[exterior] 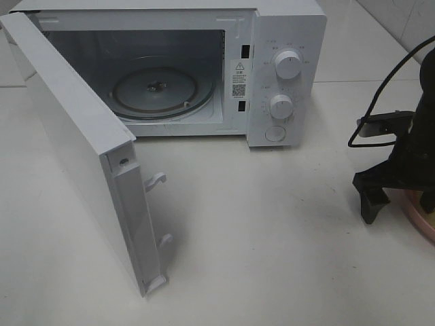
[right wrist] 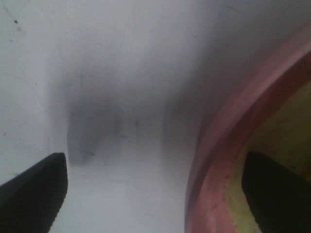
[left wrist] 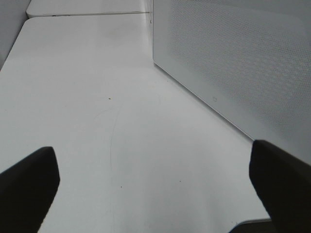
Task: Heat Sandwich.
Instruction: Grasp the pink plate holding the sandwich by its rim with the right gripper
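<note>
The left fingers [left wrist: 26,189] are out of sight in the high view. Their own wrist camera shows them spread as wide as they go, hanging over the bare white table [left wrist: 97,97] with nothing between them, beside the perforated outer face of the microwave door [left wrist: 233,58]. In the high view that door stands swung fully open toward the left, its two white latch hooks [exterior: 156,180] jutting from its free edge. To the right of it the white microwave [exterior: 285,27] gapes open at the back of the table, a round glass turntable [exterior: 160,88] lying on the floor of its cavity. Further right is the control panel, with an upper knob [exterior: 288,66], a lower knob [exterior: 281,106] and a round button [exterior: 274,134] below them. At the far right edge a black cable [exterior: 380,95] loops above the right fingers [exterior: 372,200], which point down at the rim of a pink round plate [exterior: 418,210] that is mostly cut off by the picture's edge. The right wrist camera shows these fingers also wide apart and gripping nothing: one hangs over bare table, the other over the inside of the plate, with the pink rim between them. Inside that rim lies a blurred yellowish surface, apparently the sandwich [right wrist: 286,126], resting on the plate, well apart from the microwave.
</note>
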`<state>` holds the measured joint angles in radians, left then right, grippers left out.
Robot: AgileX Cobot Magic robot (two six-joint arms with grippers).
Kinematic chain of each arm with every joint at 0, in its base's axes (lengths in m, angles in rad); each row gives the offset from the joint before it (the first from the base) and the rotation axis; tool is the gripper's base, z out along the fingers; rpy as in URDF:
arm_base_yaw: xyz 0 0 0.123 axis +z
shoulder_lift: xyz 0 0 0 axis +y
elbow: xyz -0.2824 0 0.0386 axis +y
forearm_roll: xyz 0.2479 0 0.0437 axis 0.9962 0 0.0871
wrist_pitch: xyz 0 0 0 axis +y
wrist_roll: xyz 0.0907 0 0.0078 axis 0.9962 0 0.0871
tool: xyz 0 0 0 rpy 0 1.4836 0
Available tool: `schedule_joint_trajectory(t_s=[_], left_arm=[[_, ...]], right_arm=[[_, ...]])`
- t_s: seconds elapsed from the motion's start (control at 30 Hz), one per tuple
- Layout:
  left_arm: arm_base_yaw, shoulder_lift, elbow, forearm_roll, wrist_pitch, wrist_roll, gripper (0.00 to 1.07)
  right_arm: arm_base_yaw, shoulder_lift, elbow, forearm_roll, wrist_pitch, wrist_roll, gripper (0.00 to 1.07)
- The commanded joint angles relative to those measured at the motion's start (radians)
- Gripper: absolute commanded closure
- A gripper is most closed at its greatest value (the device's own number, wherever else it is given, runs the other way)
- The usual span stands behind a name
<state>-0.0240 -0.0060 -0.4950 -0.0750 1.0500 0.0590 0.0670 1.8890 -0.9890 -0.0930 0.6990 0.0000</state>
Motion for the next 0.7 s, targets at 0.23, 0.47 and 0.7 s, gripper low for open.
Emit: schedule_joint_trajectory(t_s=[0.23, 0.47, 0.7], left_arm=[[-0.004, -0.02, 0.004, -0.005, -0.014, -0.002, 0.07], [-0.004, -0.02, 0.004, -0.005, -0.014, -0.002, 0.07], [-0.004, -0.02, 0.004, -0.005, -0.014, -0.002, 0.07]], right_arm=[[-0.006, 0.02, -0.003, -0.032, -0.032, 0.024, 0.17], [-0.006, 0.02, -0.003, -0.049, -0.027, 0.021, 0.25], [-0.006, 0.02, -0.003, -0.107, -0.007, 0.12, 0.64]])
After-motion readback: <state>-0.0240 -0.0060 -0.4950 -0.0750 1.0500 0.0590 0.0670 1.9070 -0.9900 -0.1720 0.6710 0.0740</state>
